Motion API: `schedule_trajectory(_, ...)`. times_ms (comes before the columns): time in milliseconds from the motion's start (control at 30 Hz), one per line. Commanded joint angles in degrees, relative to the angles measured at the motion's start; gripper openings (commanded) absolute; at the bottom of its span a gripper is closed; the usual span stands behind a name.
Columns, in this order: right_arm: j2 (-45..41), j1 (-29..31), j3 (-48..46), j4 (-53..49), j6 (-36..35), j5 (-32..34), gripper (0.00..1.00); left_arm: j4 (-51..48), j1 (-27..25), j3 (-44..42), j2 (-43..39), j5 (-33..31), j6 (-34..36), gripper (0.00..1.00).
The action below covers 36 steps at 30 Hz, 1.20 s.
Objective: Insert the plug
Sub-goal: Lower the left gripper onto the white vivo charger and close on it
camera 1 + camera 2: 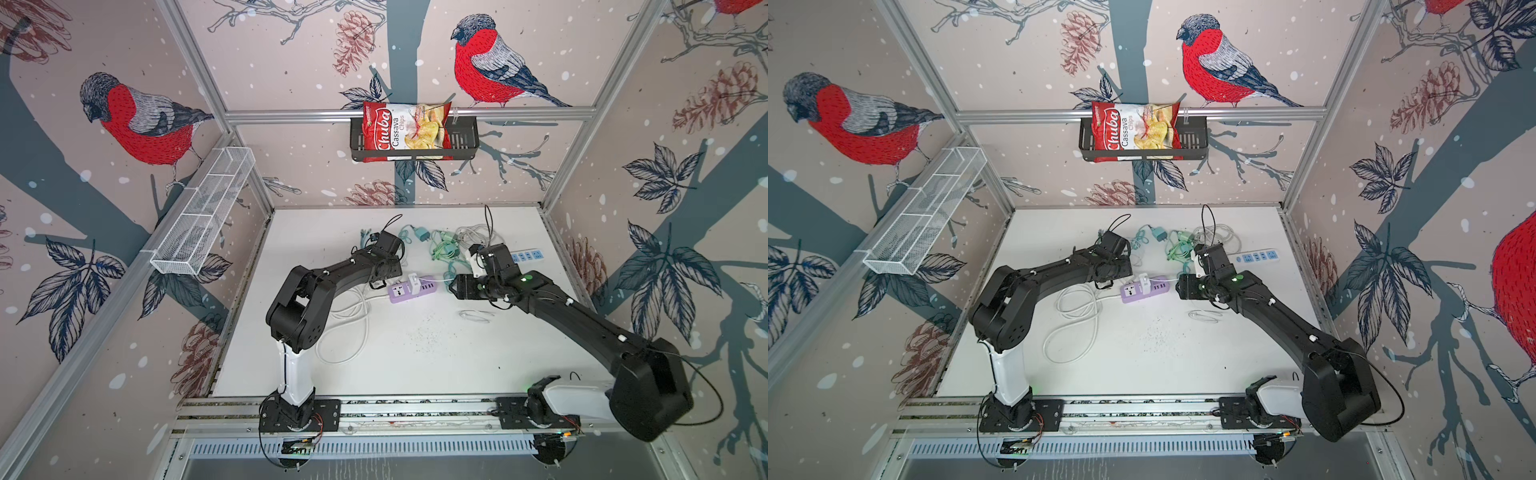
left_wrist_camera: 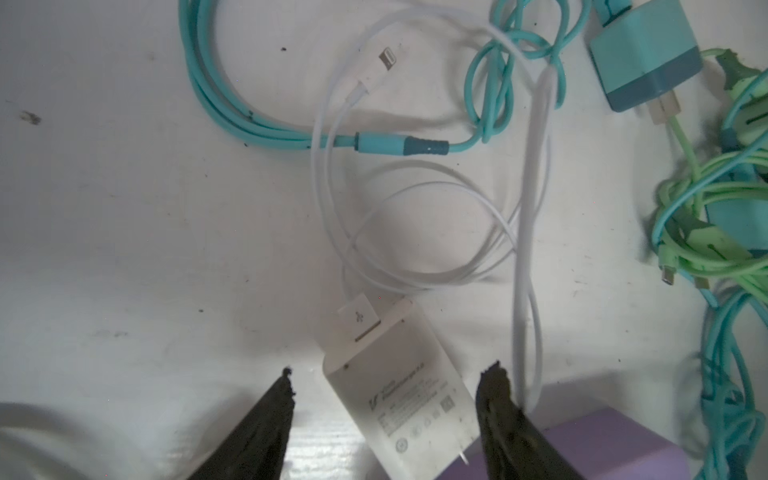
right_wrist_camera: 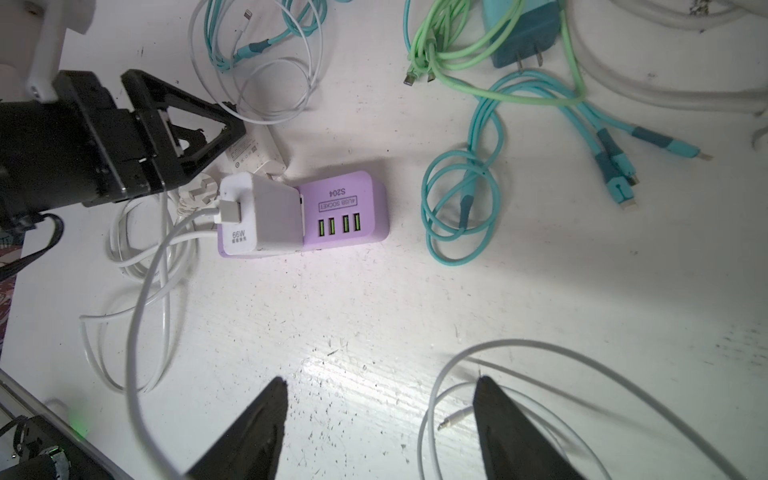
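1. Your left gripper [image 2: 390, 370] has its jaws apart, straddling the flat white charger [image 2: 399, 395]. The charger lies on the table [image 2: 124, 208] just beside the purple power strip [image 2: 623, 440], prongs toward the strip. One finger sits close to the charger's edge; the other stands off with a clear gap. Nothing looks gripped.
2. Your right gripper [image 3: 380, 380] has its jaws apart and is empty. It hovers over bare table, well apart from the strip, and a white cable loop [image 3: 540, 353] runs past one finger.
3. Uneven closing is a risk. The nearer finger would meet the charger first and shove it away from the strip, giving you a skewed pinch.
4. The charger lies flat, while the strip's sockets face up. You have to tip it upright, and a shallow hold on smooth plastic could let it swivel in the jaws.
5. The 66W charger [image 3: 266, 216] stands plugged into the strip. The free socket [image 1: 397, 293] sits right beside it, so expect a knock on the way in.
6. Nothing braces the strip. Off-axis pressure on the prongs could slide or tilt it.
7. The charger's white cable [image 2: 415, 232] coils away from the strip and crosses a teal cable [image 2: 249, 124]. Lifting may drag both and tug the plug off line.
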Motion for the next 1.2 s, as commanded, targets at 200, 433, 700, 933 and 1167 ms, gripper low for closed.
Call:
schedule_trajectory(200, -0.68, -0.01, -0.44, 1.22, -0.06, -0.19, 0.72, -1.14, 0.08, 3.06, 4.76, 2.53, -5.63, 0.70)
schedule_trajectory(433, -0.60, 0.02, -0.53, 1.85, -0.15, -1.33, 0.72, -1.37, -0.62, 4.97, 7.21, 4.56, -7.92, 0.69)
schedule_trajectory(700, -1.92, 0.03, -0.84, 1.94, 0.10, -1.14, 0.73, -8.49, -0.15, 10.07, 10.22, 3.82, -3.33, 0.63)
schedule_trajectory(933, -3.65, 0.14, -1.48, 2.08, 0.61, -1.02, 0.73, -12.53, -0.70, 10.33, 8.76, 3.98, -1.26, 0.63)
schedule_trajectory(1167, -4.04, 0.33, -1.52, 2.56, 0.44, -1.89, 0.73, -11.08, -1.63, 6.75, 7.90, 5.70, -2.59, 0.64)
